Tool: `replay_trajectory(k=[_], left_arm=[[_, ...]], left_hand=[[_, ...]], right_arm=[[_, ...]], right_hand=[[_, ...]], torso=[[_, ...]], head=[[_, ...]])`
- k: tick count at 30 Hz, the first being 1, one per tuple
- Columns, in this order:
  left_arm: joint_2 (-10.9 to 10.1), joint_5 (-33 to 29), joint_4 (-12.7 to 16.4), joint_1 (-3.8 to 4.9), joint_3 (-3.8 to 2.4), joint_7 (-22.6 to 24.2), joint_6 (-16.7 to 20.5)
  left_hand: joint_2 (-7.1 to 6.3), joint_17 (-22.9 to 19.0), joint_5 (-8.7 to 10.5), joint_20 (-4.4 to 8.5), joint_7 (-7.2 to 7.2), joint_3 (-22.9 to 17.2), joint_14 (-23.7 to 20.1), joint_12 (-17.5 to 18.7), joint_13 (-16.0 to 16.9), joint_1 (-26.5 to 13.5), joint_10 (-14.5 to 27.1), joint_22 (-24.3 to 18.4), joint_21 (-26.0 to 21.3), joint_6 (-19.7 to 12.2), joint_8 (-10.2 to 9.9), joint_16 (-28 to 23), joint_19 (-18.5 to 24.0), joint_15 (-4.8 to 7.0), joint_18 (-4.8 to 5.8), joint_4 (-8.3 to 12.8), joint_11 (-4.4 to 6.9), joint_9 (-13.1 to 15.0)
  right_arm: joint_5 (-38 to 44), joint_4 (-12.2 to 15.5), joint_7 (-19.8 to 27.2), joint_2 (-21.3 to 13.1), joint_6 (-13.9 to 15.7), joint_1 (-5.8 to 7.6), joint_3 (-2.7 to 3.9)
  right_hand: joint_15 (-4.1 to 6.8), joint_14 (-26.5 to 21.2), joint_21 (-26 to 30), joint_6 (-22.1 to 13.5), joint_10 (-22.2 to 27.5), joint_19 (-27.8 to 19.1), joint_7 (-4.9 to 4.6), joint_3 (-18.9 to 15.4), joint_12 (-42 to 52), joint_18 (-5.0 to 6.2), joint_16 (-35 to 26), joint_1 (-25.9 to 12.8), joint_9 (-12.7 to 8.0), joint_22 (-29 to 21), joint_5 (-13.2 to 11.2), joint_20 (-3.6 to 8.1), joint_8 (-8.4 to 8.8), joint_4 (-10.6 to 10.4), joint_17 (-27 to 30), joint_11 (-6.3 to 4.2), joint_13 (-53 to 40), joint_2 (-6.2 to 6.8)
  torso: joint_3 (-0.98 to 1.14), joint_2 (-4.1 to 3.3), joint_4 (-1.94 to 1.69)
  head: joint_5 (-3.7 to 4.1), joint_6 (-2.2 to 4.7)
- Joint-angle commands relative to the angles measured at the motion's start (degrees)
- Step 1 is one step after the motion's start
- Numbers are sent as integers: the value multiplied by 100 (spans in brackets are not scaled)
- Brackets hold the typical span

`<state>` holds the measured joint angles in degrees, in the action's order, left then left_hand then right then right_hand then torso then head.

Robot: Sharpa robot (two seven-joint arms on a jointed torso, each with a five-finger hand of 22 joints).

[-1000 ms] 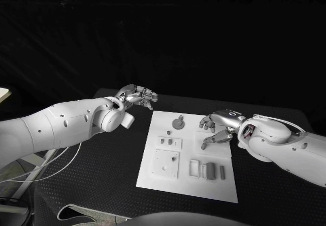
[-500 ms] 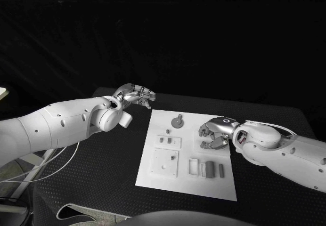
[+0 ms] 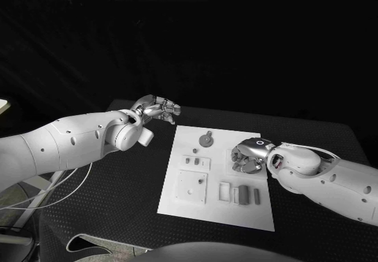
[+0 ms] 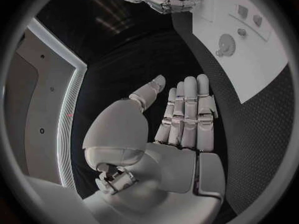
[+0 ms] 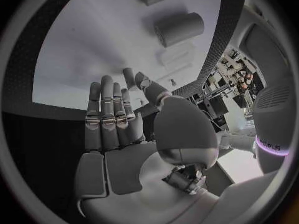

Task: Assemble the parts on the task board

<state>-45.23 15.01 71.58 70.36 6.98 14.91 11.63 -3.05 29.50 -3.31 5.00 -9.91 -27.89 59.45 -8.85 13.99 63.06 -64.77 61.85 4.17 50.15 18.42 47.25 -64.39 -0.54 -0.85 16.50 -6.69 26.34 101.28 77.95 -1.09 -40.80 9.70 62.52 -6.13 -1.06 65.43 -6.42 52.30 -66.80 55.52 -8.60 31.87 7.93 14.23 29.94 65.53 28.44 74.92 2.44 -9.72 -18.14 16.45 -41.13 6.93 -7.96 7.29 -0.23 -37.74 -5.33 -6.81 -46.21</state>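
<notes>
The white task board [image 3: 206,210] lies in the middle of the black table. On it sit a round grey part [image 3: 205,141] with a small stem, two small pieces [image 3: 192,161], a square plate [image 3: 192,188] and upright grey parts [image 3: 242,195] in a row. My right hand [image 3: 248,159] hangs low over the board's right middle, palm down, holding nothing. In the right wrist view its fingers [image 5: 109,117] are curled over the board [image 5: 93,45], near a grey cylinder [image 5: 179,29]. My left hand [image 3: 157,109] floats beyond the board's far left corner, fingers [image 4: 187,109] partly curled and empty.
The black mat [image 3: 118,191] stretches left of the board under my left arm. The table's far edge runs behind both hands. In the left wrist view the board [image 4: 261,59] with the round part [image 4: 225,45] lies off to one side.
My right hand has moved in from the board's right edge and lowered over its right middle, now covering the small grey part there. The left hand has barely shifted.
</notes>
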Motion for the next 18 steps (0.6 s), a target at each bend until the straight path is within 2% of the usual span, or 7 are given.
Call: replay_trajectory(k=[1,18], left_arm=[[13,-34,4,3,-3,66,-78],[21,-33,-4,3,-3,62,-90]], left_hand=[[33,7,18,-9,-5,39,39,11,-5,15,24,-8,-27,-22,-23,-28,-20,-17,-65,-1,-4,-7],[39,12,18,-9,-6,42,40,12,-7,10,26,-11,-26,-25,-24,-32,-21,-17,-65,-2,-5,-8]], right_arm=[[150,-15,-26,26,52,-22,-2],[150,-61,-14,102,16,-94,-11]], right_hand=[[11,61,-29,63,-57,60,4,-16,44,77,44,17,-4,126,38,18,-32,20,-11,-15,-8,-55],[56,166,-57,183,-183,178,48,-61,88,77,98,16,-21,123,38,55,-56,15,-21,-65,-27,-151]], torso=[[-3,0,4],[-6,1,1]], head=[[0,-6],[-13,-54]])
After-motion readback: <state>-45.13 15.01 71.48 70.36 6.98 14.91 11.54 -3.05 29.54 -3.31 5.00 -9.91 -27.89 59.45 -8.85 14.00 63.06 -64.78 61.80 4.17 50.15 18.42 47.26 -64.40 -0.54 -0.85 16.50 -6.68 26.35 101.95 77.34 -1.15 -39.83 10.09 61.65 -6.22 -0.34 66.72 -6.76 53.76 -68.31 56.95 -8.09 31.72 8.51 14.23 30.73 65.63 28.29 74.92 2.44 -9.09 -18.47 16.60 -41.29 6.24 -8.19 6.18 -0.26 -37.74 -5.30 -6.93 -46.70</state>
